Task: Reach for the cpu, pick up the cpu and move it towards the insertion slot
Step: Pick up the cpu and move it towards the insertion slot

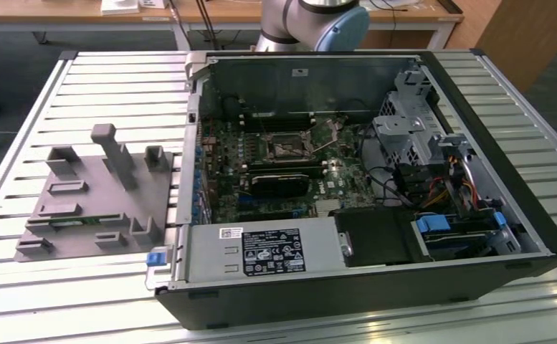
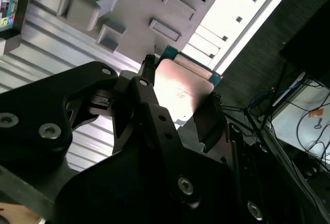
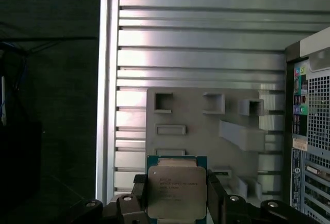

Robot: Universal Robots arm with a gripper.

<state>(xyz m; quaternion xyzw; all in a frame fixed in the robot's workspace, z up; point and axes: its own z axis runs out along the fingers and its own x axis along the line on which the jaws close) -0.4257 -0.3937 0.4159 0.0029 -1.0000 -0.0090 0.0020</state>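
Clamping the cpu (image 3: 177, 189) by its opposite edges, the tool (image 3: 177, 197) hangs above the grey fixture (image 3: 201, 131).

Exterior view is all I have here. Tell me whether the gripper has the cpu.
Observer: Yes. In both wrist views the gripper is shut on the cpu, with a finger against each of two opposite edges.
Operator: Report what lies behind the chip.
Observer: In the first wrist view the grey fixture plate lies behind it on the slatted table, so the chip appears to be outside the computer case.
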